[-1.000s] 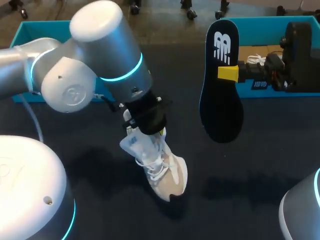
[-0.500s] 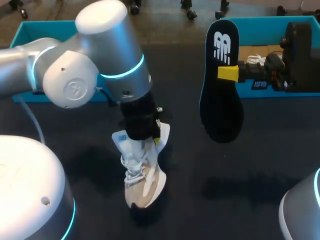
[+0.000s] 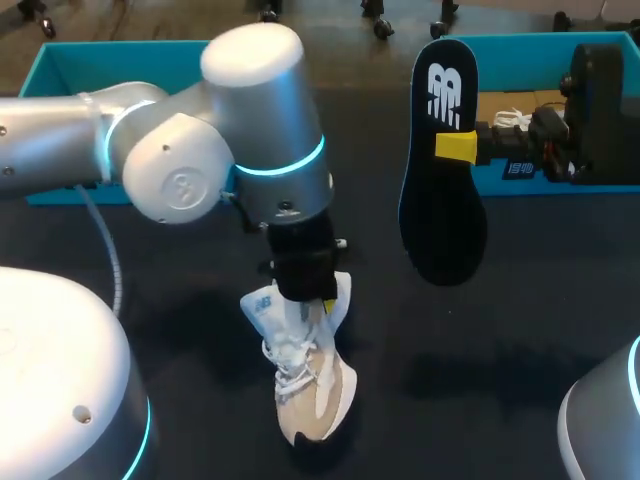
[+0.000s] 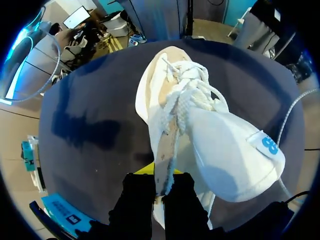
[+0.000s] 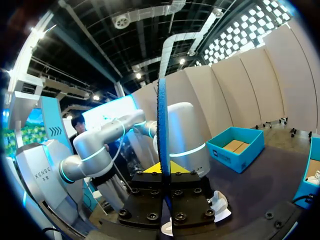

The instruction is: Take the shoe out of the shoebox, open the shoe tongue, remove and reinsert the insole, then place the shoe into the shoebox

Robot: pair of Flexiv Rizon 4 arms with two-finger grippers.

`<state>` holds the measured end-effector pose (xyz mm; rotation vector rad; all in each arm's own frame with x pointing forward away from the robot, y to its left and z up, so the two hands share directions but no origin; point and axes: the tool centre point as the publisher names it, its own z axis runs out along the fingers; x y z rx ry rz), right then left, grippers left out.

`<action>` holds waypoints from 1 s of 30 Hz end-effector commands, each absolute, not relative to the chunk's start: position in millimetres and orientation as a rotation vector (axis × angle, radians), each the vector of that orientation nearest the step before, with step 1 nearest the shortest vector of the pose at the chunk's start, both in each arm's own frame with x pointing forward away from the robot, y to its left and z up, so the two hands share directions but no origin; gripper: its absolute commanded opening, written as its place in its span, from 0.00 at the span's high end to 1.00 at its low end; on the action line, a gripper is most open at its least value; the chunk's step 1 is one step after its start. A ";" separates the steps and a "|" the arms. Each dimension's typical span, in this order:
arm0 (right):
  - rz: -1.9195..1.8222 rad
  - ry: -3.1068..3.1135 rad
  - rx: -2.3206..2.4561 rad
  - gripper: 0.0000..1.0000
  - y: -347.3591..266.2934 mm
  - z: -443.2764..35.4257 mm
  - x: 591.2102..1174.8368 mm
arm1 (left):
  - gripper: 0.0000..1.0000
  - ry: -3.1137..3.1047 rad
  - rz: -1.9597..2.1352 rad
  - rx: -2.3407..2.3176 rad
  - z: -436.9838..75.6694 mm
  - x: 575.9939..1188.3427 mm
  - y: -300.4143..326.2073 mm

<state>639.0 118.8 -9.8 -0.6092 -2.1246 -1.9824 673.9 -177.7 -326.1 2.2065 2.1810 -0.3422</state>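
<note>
A white and beige shoe (image 3: 312, 385) hangs low over the dark table, toe toward the front edge, with my left gripper (image 3: 316, 298) shut on its collar edge. In the left wrist view the gripper (image 4: 163, 176) pinches the shoe's (image 4: 210, 140) side wall beside the laces, and the tongue stands folded out. Right of it, my right gripper (image 3: 458, 147) holds the black insole (image 3: 442, 200) upright in the air. The right wrist view shows that insole (image 5: 162, 125) edge-on between the shut fingers of the gripper (image 5: 163, 171). The teal shoebox (image 3: 530, 42) stands at the back right.
A second teal box (image 3: 110, 55) sits at the back left, behind my left arm (image 3: 250, 150). Something white lies inside the right shoebox. The dark table (image 3: 520, 330) stretches out below the insole.
My left arm has swung to the right and forward with the shoe, which has turned so its toe points to the front edge. The right arm and insole have not moved.
</note>
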 end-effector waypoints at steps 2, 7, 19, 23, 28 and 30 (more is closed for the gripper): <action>-1.981 -2.125 -0.608 1.00 120.9 -10.8 640.6 | 1.00 2.210 -0.320 2.215 -337.5 674.6 -189.0; -1.981 -2.125 -0.608 1.00 120.9 -10.8 640.6 | 1.00 2.237 -0.328 2.207 -347.3 675.1 -195.0; -1.981 -2.125 -0.608 1.00 120.9 -10.8 640.6 | 1.00 2.258 -0.257 2.207 -369.6 675.2 -214.2; -1.981 -2.125 -0.608 1.00 120.9 -10.8 640.6 | 1.00 2.228 -0.257 2.233 -372.6 673.7 -217.5; -1.981 -2.125 -0.608 1.00 120.9 -10.8 640.6 | 1.00 2.212 -0.253 2.251 -376.2 672.8 -219.3; -1.981 -2.125 -0.608 1.00 120.9 -10.8 640.6 | 1.00 2.205 -0.258 2.253 -377.4 673.6 -219.5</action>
